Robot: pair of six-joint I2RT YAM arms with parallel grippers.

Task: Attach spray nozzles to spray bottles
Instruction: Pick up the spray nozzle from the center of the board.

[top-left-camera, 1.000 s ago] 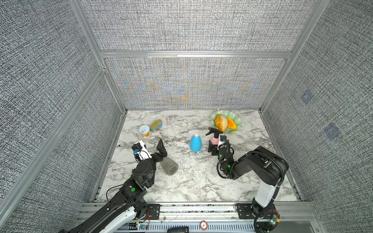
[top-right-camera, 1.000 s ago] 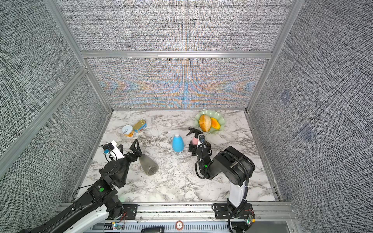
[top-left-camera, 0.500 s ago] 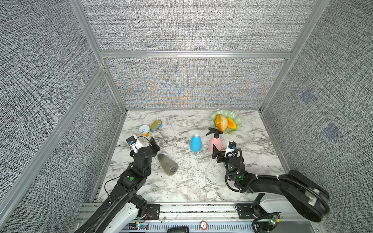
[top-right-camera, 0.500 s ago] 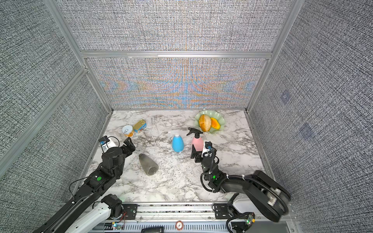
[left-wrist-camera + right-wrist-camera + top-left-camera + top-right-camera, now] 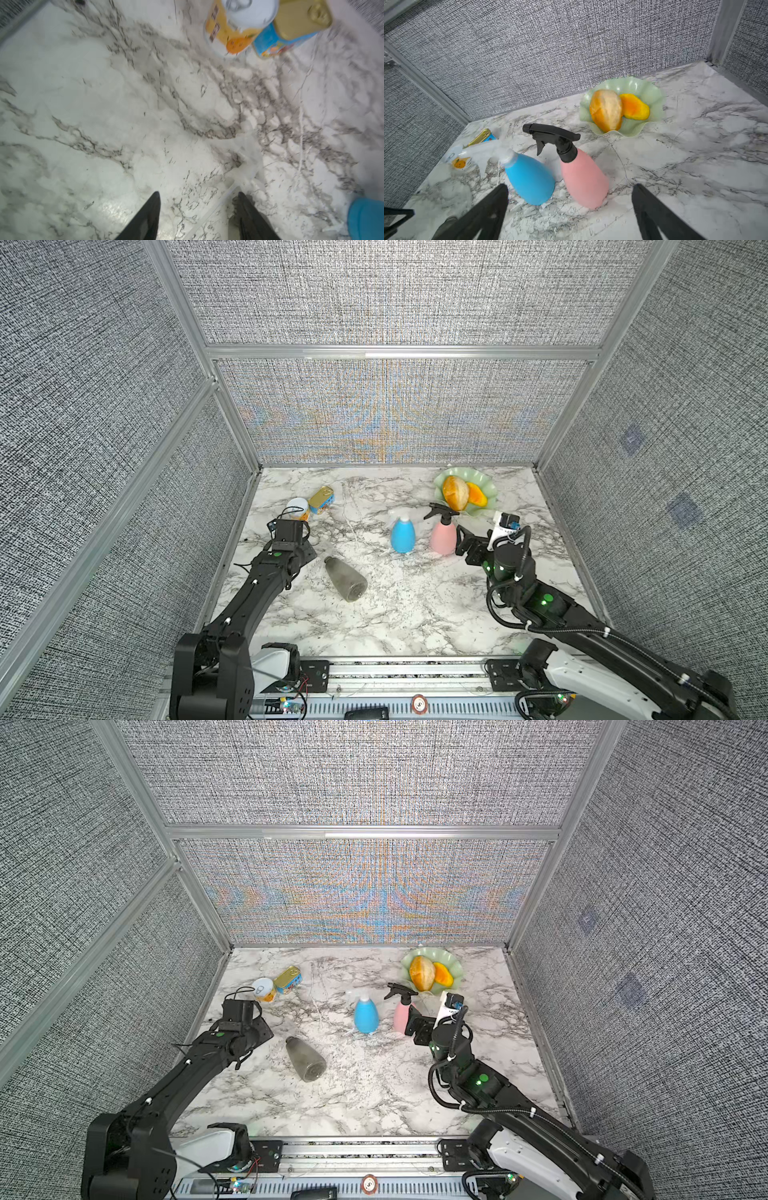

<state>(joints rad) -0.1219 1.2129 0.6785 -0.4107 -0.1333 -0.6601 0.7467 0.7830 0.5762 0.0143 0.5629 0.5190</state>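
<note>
Last-nozzle pickup: clear plastic trigger nozzle (image 5: 247,168) flat on marble tabletop (image 5: 83,104), dip tube (image 5: 212,212) between half-open left gripper (image 5: 198,193) jaws, ungripped. Nearby, smoky grey tapering bottle (image 5: 345,583) on side. Empty right gripper (image 5: 571,185) wide apart. Next: pinch, lift.

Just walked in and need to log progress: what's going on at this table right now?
The robot is fitting spray heads onto bottles. The blue bottle and the pink bottle stand upright with heads already on. The grey bottle lies on its side, neck bare. The left gripper points down at the clear spray head lying below it, its thin tube between the parted jaws. The right gripper is open near the pink bottle, holding nothing.
</note>
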